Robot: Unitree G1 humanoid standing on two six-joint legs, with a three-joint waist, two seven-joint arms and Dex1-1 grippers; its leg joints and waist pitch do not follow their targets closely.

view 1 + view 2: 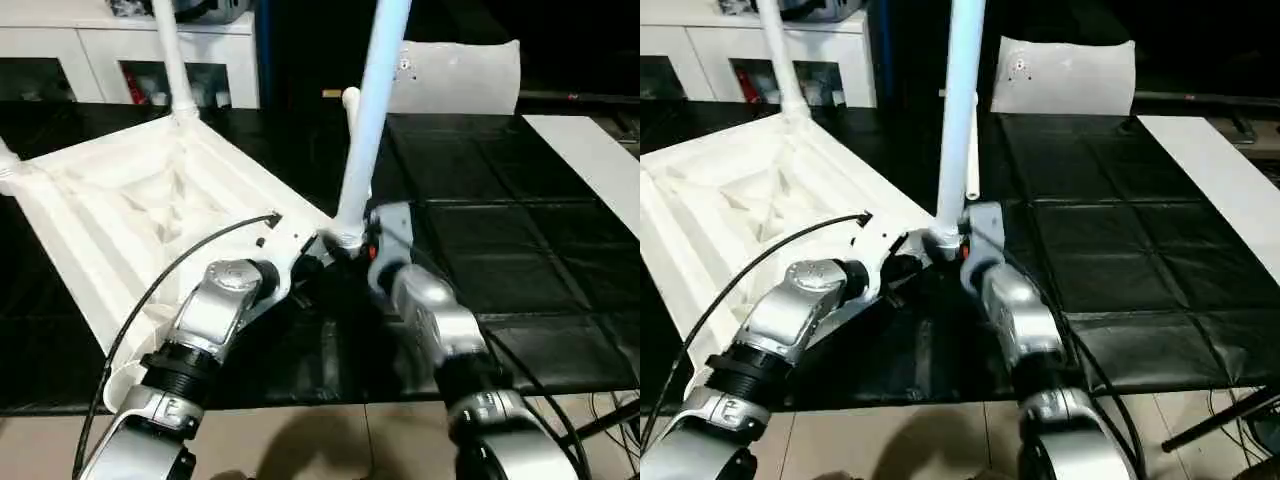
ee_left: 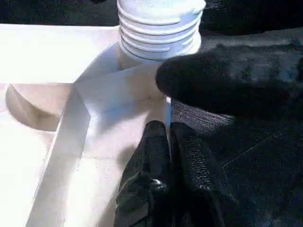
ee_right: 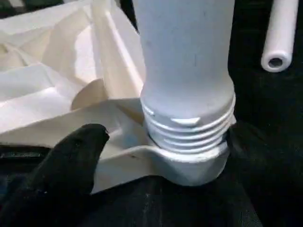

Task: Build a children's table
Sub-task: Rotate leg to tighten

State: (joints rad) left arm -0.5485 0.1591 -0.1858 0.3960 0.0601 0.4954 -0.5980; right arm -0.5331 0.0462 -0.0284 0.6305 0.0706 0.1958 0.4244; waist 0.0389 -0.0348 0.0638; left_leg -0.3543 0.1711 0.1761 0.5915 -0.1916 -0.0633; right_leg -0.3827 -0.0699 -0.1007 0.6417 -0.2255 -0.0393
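One leg point(image 3: 184, 71) upright in corner socket point(image 3: 189, 165) — threads exposed.

Black worktop point(image 1: 520, 250) spread wide here — a dark surface crossed by a grid of seams, its near edge giving way to a pale tiled floor point(image 1: 330, 440). Up at the back left, a white cabinet point(image 1: 90, 55) with dark open compartments, something red point(image 1: 133, 88) tucked inside one of them. Beside it, a blue upright strip point(image 1: 263, 50) against the dark background. At the far edge of the worktop, a white pillow-like slab point(image 1: 460, 75) standing upright — small marks on its upper left corner. Off to the right, a flat white panel point(image 1: 590, 160) lying along the worktop, running towards the picture's edge. Bottom right corner of the right eye view, a black stand leg point(image 1: 1220, 420) angled across the floor.
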